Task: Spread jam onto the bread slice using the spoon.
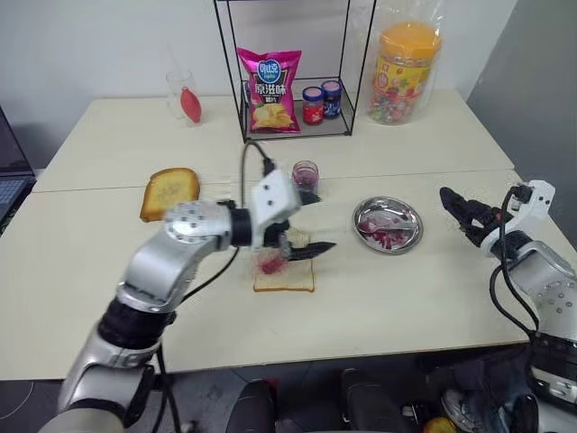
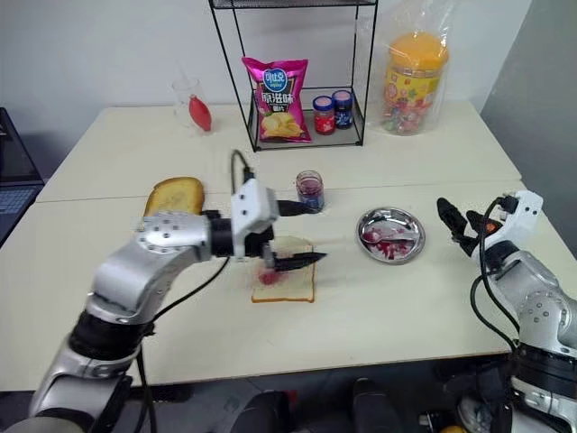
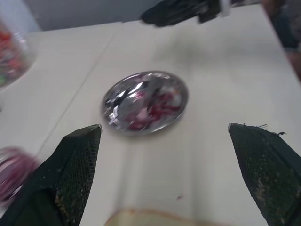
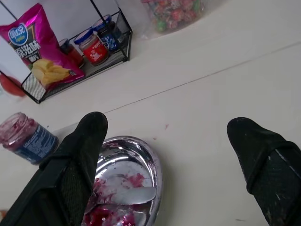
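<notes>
While the left gripper (image 2: 302,234) hovers near the middle of the frame with its two black fingers spread wide and nothing between them, the bread slice (image 2: 285,281) lies flat on the table (image 2: 406,307) just below it. A red blob of jam (image 2: 270,267) sits on the slice's upper left part, partly behind the lower finger. Above the bread, just past the gripper, stands the jam jar (image 2: 309,190), lid off, smeared dark red inside.

To the right of centre a round metal dish (image 2: 390,235) rests on the table, streaked with jam. The spoon (image 4: 123,195) lies inside this dish, its silver bowl among the red smears. At the right edge of the frame the right gripper (image 2: 458,227) hangs above the table, well apart from the dish, fingers released and empty.

A toasted slice (image 2: 174,194) lies left of centre. In the upper middle a wire rack (image 2: 293,68) holds a pink crisp bag (image 2: 278,99) and a few small jars (image 2: 333,110); a tub of sweets (image 2: 411,81) stands at upper right.
</notes>
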`<state>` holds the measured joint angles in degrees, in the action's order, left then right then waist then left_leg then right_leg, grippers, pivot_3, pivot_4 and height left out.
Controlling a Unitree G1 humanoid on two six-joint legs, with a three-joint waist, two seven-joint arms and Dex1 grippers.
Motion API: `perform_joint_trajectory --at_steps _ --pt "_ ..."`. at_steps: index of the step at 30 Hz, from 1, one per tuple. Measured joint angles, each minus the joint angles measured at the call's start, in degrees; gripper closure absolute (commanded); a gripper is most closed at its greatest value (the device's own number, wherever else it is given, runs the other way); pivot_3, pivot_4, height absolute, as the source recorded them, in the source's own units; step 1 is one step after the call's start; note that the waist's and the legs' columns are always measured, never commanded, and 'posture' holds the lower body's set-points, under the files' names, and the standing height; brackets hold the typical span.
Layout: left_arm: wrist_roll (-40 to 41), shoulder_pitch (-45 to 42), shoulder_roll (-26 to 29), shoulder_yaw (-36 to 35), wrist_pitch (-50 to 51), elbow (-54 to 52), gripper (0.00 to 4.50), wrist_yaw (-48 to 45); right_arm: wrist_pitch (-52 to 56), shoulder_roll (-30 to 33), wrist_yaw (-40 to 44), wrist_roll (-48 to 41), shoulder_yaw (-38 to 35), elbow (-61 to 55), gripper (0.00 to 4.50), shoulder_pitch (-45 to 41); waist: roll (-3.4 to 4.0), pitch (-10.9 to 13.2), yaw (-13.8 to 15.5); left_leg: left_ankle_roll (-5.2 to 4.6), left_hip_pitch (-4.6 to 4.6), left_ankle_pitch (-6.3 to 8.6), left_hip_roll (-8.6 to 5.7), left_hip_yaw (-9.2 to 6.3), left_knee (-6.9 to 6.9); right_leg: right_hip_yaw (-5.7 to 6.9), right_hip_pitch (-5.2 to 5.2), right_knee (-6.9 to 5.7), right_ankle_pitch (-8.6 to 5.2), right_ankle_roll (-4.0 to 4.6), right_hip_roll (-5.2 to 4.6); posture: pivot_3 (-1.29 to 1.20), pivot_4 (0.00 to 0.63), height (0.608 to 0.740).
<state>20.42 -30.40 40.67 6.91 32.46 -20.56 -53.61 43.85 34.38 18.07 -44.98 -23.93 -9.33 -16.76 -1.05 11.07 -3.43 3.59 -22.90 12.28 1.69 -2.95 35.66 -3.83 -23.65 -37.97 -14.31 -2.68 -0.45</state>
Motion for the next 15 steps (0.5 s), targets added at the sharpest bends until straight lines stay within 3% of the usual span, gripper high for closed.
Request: perform_joint_trajectory --at_steps 2,6,15 --pt "0.2 5.4 5.8 -5.3 -0.5 -1.0 0.00 -1.8 -1.1 7.5 7.1 1.6 0.8 -5.3 0.01 2.9 0.02 0.0 0.1 -0.02 -0.02 0.01 0.04 -0.01 -0.04 0.04 -0.04 0.02 -0.03 0.02 0.01 0.00 0.150 0.740" --pt "-1.6 11.9 11.1 -9.2 -3.1 -1.0 0.00 -2.5 -4.1 13.5 15.5 3.9 2.5 -9.5 0.01 6.9 -0.13 -0.1 0.3 -0.03 0.02 0.02 0.04 -0.01 0.04 0.04 0.06 0.09 -0.09 0.13 0.00 0.00 0.150 0.740" --pt "-3.7 32.4 17.4 -23.6 -6.6 -1.1 0.00 -5.2 -8.6 26.0 37.0 6.4 2.1 -15.6 0.01 20.0 -0.35 0.0 0.6 -0.03 0.02 0.04 -0.02 0.07 0.23 -0.12 0.15 0.13 -0.17 0.28 -0.07 0.00 0.150 0.740"
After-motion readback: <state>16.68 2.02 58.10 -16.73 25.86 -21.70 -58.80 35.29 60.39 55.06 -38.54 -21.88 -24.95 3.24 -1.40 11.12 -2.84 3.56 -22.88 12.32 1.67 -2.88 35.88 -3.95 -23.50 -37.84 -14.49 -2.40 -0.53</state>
